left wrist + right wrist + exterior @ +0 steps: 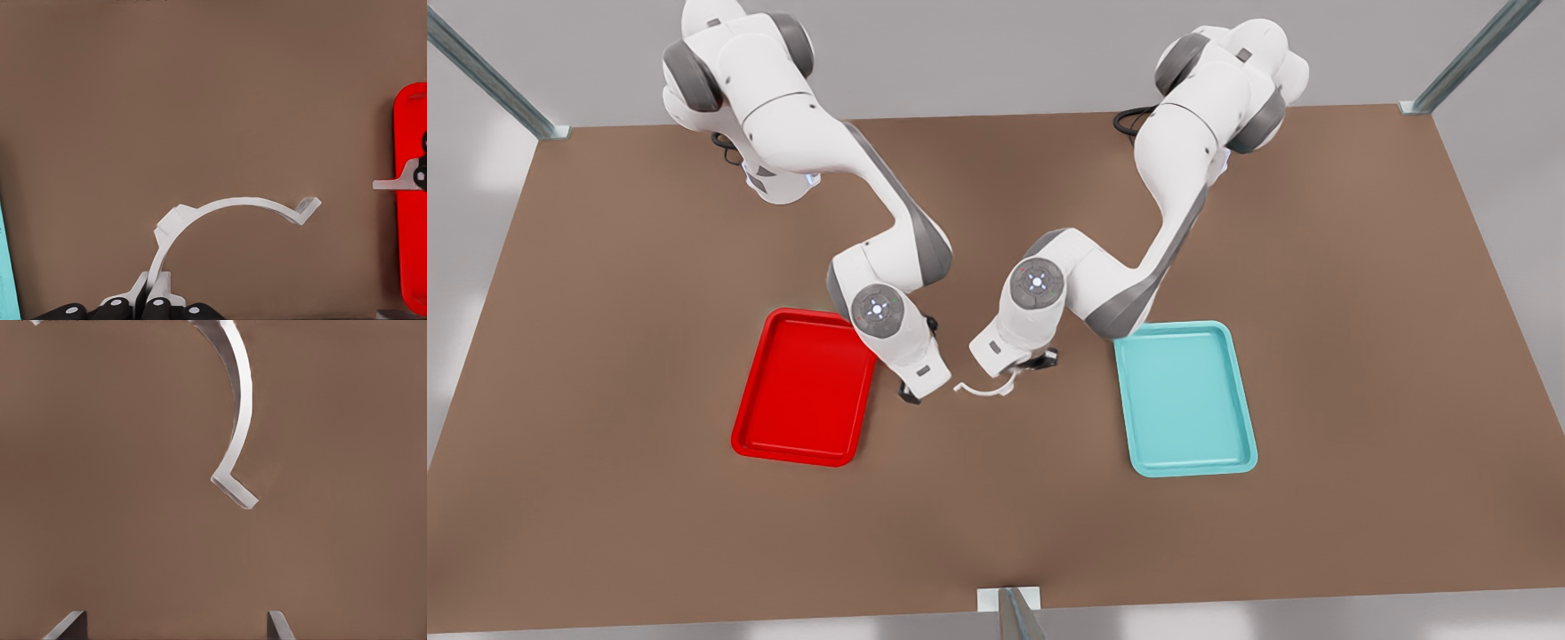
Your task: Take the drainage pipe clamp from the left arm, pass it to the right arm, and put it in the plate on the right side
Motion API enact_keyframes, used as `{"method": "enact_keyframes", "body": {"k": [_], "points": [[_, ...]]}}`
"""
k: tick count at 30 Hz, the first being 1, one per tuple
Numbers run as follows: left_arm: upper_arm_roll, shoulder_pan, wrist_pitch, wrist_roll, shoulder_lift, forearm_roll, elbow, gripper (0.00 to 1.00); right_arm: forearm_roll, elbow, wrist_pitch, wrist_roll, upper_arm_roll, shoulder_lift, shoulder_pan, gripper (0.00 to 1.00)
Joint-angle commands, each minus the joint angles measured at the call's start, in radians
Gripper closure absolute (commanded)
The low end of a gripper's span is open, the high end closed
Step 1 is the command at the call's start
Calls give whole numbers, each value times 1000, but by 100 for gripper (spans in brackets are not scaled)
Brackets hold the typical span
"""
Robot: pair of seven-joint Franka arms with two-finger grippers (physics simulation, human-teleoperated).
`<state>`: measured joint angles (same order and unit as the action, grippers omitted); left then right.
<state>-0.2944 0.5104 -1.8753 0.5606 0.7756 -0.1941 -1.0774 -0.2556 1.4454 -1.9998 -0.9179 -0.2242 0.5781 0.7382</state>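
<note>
**Spotter:** How much room do you have around the end effectors?

**Operator:** Plenty. I have the left end effector [1021,368] over bare brown counter [996,533], between the two trays. The teal tray [1183,400] is near it on the side away from the other arm. The plate [800,391] sits beyond my right end effector [911,391], whose arm crosses the rim of the plate's nearest corner in the front view. Both end effectors are well apart from the counter's edges and the metal corner posts.

**Spotter:** Where's the clamp, and which way does it run?

**Operator:** The drainage pipe clamp [985,388] is pinched at one end by the left end effector [152,299], fingers [141,292] pressed together on the tab. From there the arc reaches out toward the right end effector, its long axis roughly along the line between the two. In the left wrist view the free tab [305,208] is turned up at the far tip, pointing toward the plate [410,267].

**Spotter:** And the right side?

**Operator:** The right end effector [175,628] is spread wide, both fingertips [70,625] apart and gripping nothing. The clamp's free end [235,487] hangs just ahead of it, off the gap's centre toward one finger.

**Spotter:** Anything you can't make out?

**Operator:** In the right wrist view the clamp [240,407] is cut off by the frame, so I can't see its held end there. In the left wrist view the right end effector [421,175] is clipped at the frame edge. I can't tell whether the clamp touches the counter or hangs above it.
</note>
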Motion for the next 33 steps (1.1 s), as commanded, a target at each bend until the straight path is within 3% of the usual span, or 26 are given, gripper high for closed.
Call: {"method": "enact_keyframes", "body": {"k": [1,33], "points": [[0,3,-15,-507,-1,-4,1,79,-30,0,-114,-363,0,5,0,0],[-2,13,-28,-383,11,1,2,79,-139,-14,-295,-303,0,89,33,0]]}}
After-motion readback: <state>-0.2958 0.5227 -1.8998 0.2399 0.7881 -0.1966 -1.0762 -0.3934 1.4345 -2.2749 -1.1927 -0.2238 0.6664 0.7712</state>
